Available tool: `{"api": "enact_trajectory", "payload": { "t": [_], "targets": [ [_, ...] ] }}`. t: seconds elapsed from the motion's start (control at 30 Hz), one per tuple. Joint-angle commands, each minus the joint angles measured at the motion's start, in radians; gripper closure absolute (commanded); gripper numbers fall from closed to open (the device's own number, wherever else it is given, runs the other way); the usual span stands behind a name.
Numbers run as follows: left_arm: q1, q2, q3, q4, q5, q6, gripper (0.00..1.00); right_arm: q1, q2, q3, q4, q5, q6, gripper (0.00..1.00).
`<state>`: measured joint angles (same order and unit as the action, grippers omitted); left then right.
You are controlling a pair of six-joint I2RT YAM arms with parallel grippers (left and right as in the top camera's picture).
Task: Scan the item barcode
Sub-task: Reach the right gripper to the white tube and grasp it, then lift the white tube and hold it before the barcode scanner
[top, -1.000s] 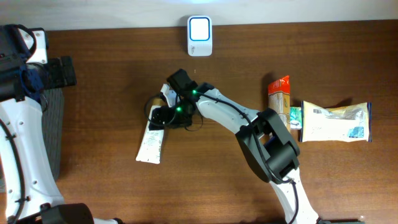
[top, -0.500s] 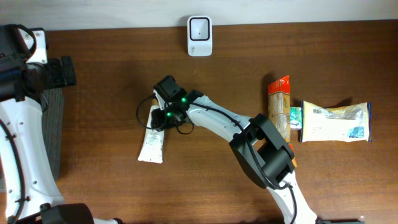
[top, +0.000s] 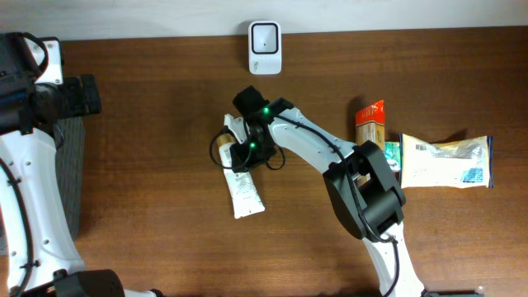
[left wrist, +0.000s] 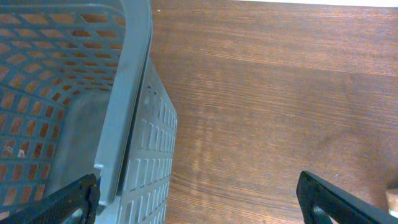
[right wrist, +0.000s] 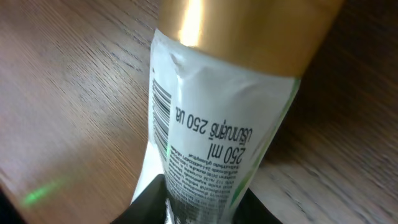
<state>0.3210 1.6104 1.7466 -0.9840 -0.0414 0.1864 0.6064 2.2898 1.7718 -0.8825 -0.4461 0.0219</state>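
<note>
The item is a white tube (top: pixel 246 194) with a gold cap (right wrist: pixel 249 28). It is gripped by my right gripper (top: pixel 248 150) near the middle of the table, below the white scanner (top: pixel 265 37) at the far edge. In the right wrist view the tube (right wrist: pixel 217 137) fills the frame, with its barcode (right wrist: pixel 160 107) on the left side. The right gripper (right wrist: pixel 200 200) is shut on its printed body. My left gripper (left wrist: pixel 202 202) stands open with nothing between its fingers, by the basket at the far left (top: pixel 82 95).
A grey slotted basket (left wrist: pixel 74 93) sits at the table's left edge (top: pixel 73 165). An orange-topped packet (top: pixel 371 124), a small green item (top: pixel 391 154) and a white bag (top: pixel 445 161) lie at the right. A green light spot (right wrist: pixel 38 194) falls on the wood.
My right gripper has closed on the tube and swung it: its free end now points down and right instead of down and left. The arm has shifted right. The left arm is still.
</note>
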Motion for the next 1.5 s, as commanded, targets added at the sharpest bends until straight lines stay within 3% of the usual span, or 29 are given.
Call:
{"api": "enact_trajectory", "payload": {
  "t": [0.0,0.17,0.3,0.47,0.83,0.9,0.97,1.0,1.07,1.23,1.47],
  "targets": [
    [-0.002,0.001,0.006,0.001,0.001,-0.009,0.01,-0.029,0.0,0.055,-0.059,0.062,-0.097,0.6],
    [-0.002,0.001,0.006,0.001,0.001,-0.009,0.01,-0.107,0.0,0.216,-0.285,-0.078,-0.093,0.45],
    [-0.002,0.001,0.006,0.001,0.0,-0.009,0.01,-0.143,0.006,0.179,-0.356,-0.235,-0.093,0.32],
    [-0.002,0.001,0.006,0.001,0.001,-0.009,0.01,-0.122,0.006,0.024,-0.242,-0.282,-0.092,0.3],
    [-0.002,0.001,0.006,0.001,0.001,-0.009,0.01,-0.115,0.006,-0.224,0.104,-0.365,0.195,0.32],
    [-0.002,0.001,0.006,0.001,0.0,-0.009,0.01,-0.099,0.006,-0.227,0.12,-0.323,0.243,0.39],
    [-0.002,0.001,0.006,0.001,0.001,-0.009,0.01,-0.082,0.006,-0.227,0.14,-0.271,0.291,0.62],
    [-0.002,0.001,0.006,0.001,0.0,-0.009,0.01,-0.077,0.006,-0.227,0.149,-0.272,0.291,0.79],
    [-0.002,0.001,0.006,0.001,0.001,-0.009,0.01,-0.076,0.006,-0.227,0.166,-0.273,0.291,0.96],
    [-0.002,0.001,0.006,0.001,0.0,-0.009,0.01,-0.11,-0.027,-0.188,0.116,-0.282,0.234,0.96],
    [-0.002,0.001,0.006,0.001,0.001,-0.009,0.01,-0.15,-0.427,-0.157,0.066,-0.353,0.029,0.96]
  ]
}}
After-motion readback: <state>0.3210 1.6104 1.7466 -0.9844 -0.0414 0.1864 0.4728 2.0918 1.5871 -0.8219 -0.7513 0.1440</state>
